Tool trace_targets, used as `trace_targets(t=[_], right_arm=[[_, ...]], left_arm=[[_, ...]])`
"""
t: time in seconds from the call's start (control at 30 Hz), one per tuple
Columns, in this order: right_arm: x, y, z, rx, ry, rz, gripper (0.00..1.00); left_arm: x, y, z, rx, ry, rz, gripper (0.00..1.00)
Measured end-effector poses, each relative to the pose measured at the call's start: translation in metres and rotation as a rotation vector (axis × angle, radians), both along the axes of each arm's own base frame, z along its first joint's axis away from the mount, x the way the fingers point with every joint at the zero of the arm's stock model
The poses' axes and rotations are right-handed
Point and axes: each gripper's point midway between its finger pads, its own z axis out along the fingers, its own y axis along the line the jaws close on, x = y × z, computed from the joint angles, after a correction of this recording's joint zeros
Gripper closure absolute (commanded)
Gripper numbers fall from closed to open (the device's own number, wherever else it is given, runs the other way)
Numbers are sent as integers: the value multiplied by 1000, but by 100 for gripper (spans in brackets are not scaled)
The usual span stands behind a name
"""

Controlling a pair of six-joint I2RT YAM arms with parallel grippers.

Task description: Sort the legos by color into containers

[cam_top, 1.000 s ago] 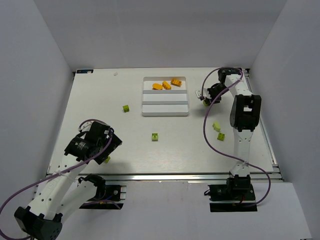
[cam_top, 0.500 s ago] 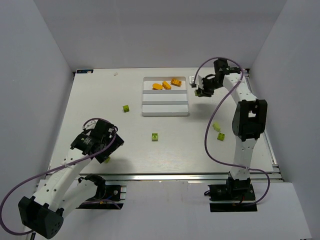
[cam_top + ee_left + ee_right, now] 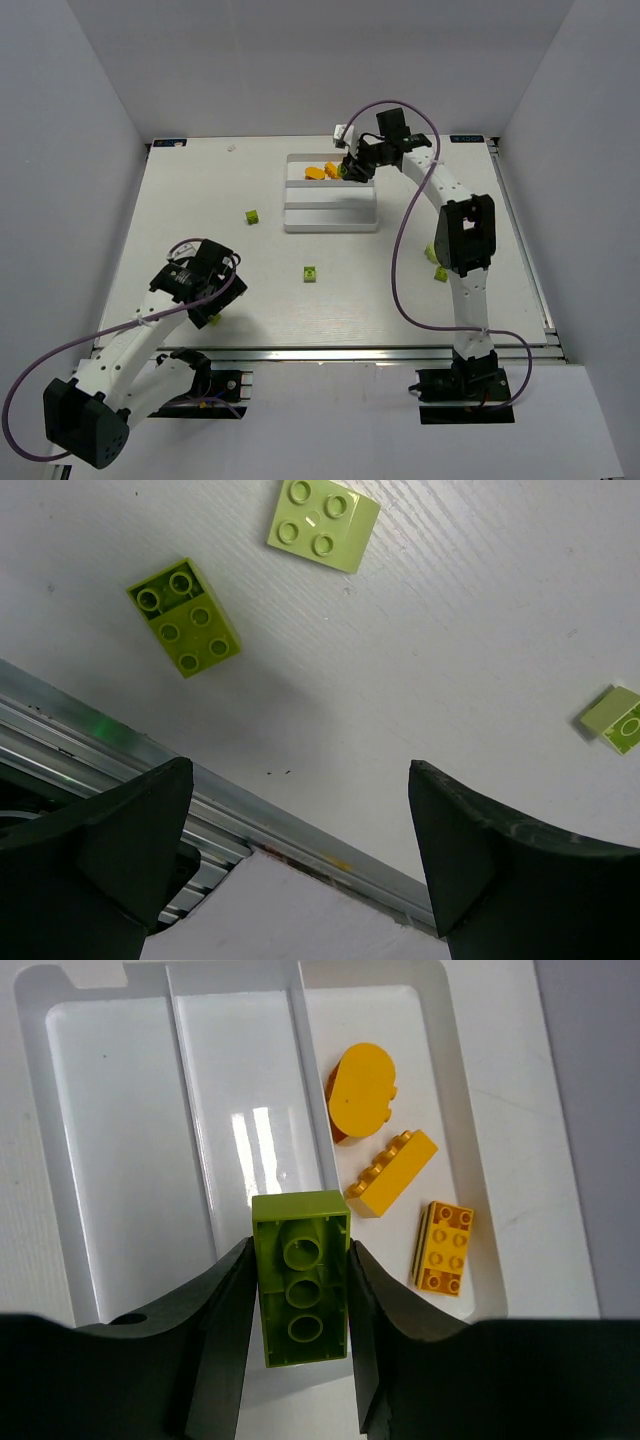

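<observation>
My right gripper (image 3: 300, 1360) is shut on a lime brick (image 3: 301, 1278), underside up. It hangs over the white tray (image 3: 35, 1110), by the wall between its middle and right compartments. Three orange bricks (image 3: 392, 1173) lie in the right compartment; the other two compartments are bare. In the top view the right gripper (image 3: 350, 168) is over the tray's (image 3: 330, 230) far end. My left gripper (image 3: 300, 860) is open and empty above the table's near rail. Two lime bricks (image 3: 184, 630) (image 3: 322, 523) lie just beyond it, and a third (image 3: 615, 720) lies at the right.
Loose lime bricks lie on the table left of the tray (image 3: 253, 216), in the middle (image 3: 310, 273), and two by the right arm (image 3: 432, 252) (image 3: 441, 273). A metal rail (image 3: 120, 740) runs along the near edge. White walls enclose the table.
My right arm has swung left from beside the tray's right edge to above the tray, carrying the lime brick. My left gripper has sunk slightly.
</observation>
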Motion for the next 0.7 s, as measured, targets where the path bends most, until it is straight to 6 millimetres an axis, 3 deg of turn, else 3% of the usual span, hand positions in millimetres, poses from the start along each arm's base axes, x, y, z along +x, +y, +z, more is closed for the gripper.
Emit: trace_targets(t=[0.17, 0.57, 0.7], right_arm=[[7, 6, -29, -8, 40, -29, 89], [14, 13, -52, -39, 19, -36, 76], [10, 11, -62, -52, 37, -34, 67]], left_arm=[[-1, 0, 1, -8, -13, 8, 2], [-5, 2, -4, -1, 5, 15, 2], [-5, 3, -4, 0, 6, 19, 2]])
